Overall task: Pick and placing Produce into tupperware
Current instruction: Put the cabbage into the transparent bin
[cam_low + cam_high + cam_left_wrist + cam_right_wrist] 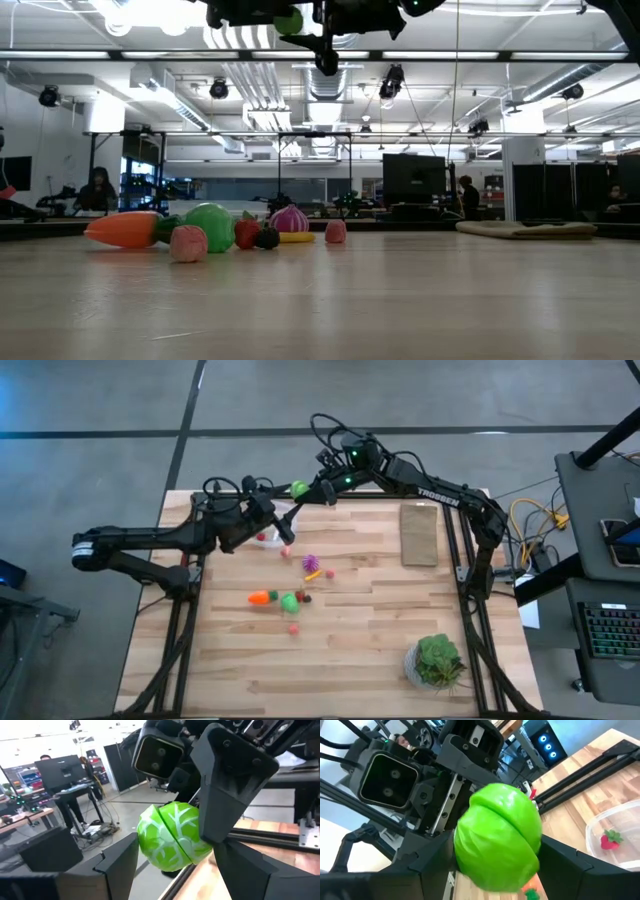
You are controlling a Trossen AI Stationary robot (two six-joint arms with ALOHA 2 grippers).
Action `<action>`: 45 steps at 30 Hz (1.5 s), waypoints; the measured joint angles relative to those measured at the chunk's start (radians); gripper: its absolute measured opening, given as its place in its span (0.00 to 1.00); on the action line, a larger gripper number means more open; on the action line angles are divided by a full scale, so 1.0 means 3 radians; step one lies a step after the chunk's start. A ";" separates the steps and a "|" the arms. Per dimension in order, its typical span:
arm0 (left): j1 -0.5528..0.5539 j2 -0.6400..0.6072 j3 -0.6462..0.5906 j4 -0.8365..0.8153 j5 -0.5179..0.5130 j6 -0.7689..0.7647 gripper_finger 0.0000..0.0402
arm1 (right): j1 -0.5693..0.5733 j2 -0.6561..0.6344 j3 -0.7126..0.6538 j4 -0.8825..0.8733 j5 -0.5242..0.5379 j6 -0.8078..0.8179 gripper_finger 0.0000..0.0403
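A green toy cabbage (298, 488) hangs above the table's far edge, beside the clear tupperware (277, 526), with the right gripper (312, 490) clamped around it and the left gripper (276, 500), fingers parted, flanking it too, contact unclear.

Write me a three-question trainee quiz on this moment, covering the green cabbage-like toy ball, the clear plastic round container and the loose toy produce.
1. True or false: the green cabbage-like toy ball is resting on the wooden table.
2. What lies inside the clear plastic round container? A) an orange carrot B) a small red piece C) a purple cluster
3. Which toy lies right beside the orange toy carrot?

Key
1. False: it is up in the air between the left gripper and the right gripper.
2. B, the small red piece.
3. A smaller green ball.
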 joint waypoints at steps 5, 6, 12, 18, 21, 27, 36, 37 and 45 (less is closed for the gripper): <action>0.0000 -0.0018 -0.0014 -0.0039 -0.0011 0.0017 0.59 | 0.0001 0.0000 0.0000 -0.0014 0.0006 0.0000 0.61; 0.0000 -0.0021 -0.0017 -0.0040 -0.0012 0.0017 0.59 | 0.0001 0.0000 0.0000 -0.0015 0.0007 -0.0001 0.61; 0.0001 -0.0030 -0.0015 -0.0079 -0.0021 0.0020 0.59 | 0.0001 0.0000 0.0000 -0.0018 0.0009 -0.0002 0.62; 0.0004 -0.0028 -0.0028 -0.0118 -0.0029 0.0020 0.59 | -0.0006 0.0003 -0.0001 -0.0025 0.0011 -0.0002 0.62; 0.0004 -0.0029 -0.0023 -0.0123 -0.0029 0.0020 0.59 | -0.0006 0.0003 -0.0001 -0.0023 0.0011 -0.0002 0.62; 0.0004 -0.0032 -0.0024 -0.0124 -0.0030 0.0021 0.59 | -0.0007 0.0003 -0.0001 -0.0025 0.0010 -0.0002 0.62; 0.0003 -0.0045 -0.0024 -0.0203 -0.0072 0.0028 0.59 | -0.0022 0.0003 -0.0001 -0.0034 0.0009 0.0011 0.63; 0.0004 -0.0047 -0.0024 -0.0207 -0.0088 0.0028 0.59 | -0.0022 0.0001 -0.0001 -0.0034 -0.0002 0.0010 0.63; 0.0004 -0.0072 -0.0030 -0.0206 -0.0105 0.0027 0.52 | -0.0020 -0.0007 -0.0001 -0.0034 -0.0027 0.0006 0.63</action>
